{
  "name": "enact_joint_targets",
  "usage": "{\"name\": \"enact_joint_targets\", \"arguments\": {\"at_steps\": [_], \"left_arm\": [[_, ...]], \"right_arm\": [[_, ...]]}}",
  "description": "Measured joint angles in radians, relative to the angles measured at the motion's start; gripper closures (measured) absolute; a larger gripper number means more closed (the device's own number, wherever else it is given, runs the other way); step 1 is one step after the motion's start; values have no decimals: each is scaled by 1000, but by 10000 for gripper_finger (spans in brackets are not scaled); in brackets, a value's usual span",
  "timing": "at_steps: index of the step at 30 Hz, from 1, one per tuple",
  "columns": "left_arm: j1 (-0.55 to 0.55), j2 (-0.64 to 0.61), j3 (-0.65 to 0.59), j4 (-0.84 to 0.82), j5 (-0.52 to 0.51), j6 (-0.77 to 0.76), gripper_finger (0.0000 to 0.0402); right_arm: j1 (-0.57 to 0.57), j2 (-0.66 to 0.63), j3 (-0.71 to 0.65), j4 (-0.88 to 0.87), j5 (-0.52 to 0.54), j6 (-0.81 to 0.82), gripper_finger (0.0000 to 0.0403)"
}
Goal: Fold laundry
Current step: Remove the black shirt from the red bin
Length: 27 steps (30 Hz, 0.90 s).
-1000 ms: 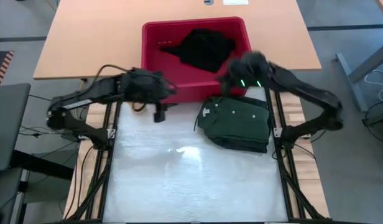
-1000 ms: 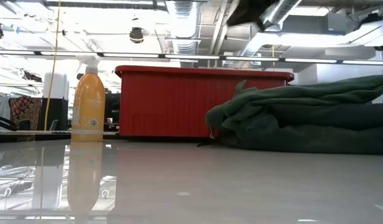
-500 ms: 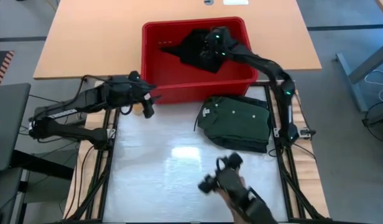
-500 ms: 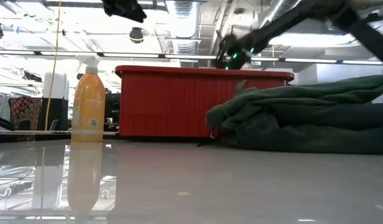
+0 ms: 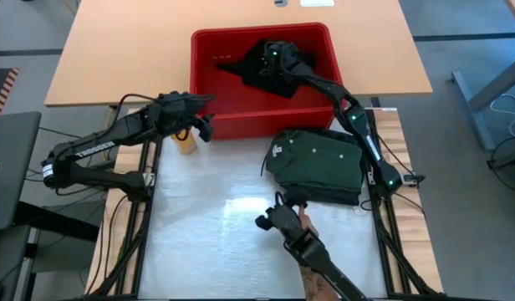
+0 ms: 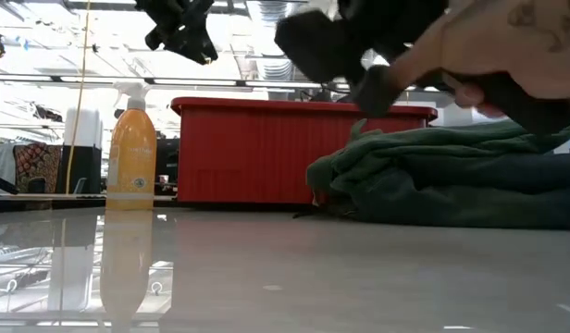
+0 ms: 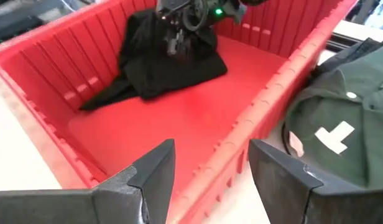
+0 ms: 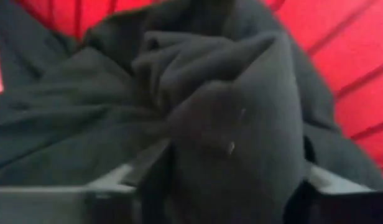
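A black garment (image 5: 249,73) lies bunched in the red basket (image 5: 201,79) at the table's far edge. My right gripper (image 5: 276,60) reaches into the basket and stands open, down on this garment (image 8: 210,93). A folded green shirt (image 5: 320,163) with a white neck label (image 7: 334,134) rests on the table against the basket's near wall. My left gripper (image 7: 210,174) hovers open with nothing in it, off the basket's near left corner. My right gripper (image 8: 207,186) has its two fingers wide apart on the garment's bunched top, with a ridge of black cloth (image 8: 241,124) standing between them. It comes slanting down from the table's near right. The garment lies on the basket's floor, slack; whether the fingers press it, I cannot tell.
An orange spray bottle (image 6: 130,153) stands at the basket's near left, under my left gripper. A person's arm (image 5: 324,267) reaches in from the near edge, the hand holding a dark object (image 5: 278,221) just in front of the green shirt. The white tabletop (image 5: 207,242) spreads to its left.
My right gripper has swung from above the green shirt's far edge toward the table's far edge and down into the basket, onto the black garment. My left gripper has sunk a little and turned toward the basket. A person's arm has come in from the near edge.
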Motion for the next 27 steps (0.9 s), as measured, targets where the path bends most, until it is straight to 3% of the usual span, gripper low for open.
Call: {"name": "enact_joint_targets", "arguments": {"at_steps": [4, 6, 11, 15, 27], "left_arm": [[4, 0, 0, -2, 2, -27, 210], [5, 0, 0, -4, 2, -27, 210], [3, 0, 0, -23, 9, -22, 210], [3, -1, 0, -34, 63, 4, 210], [-48, -9, 0, -33, 382, 167, 210]], "right_arm": [[10, -25, 0, 23, -103, -22, 330], [11, -65, 0, 30, -217, -29, 372], [40, -227, 0, 61, -329, 16, 362], [82, -408, 0, 63, -512, 52, 369], [294, -894, 3, -126, -1017, 437, 362]]}}
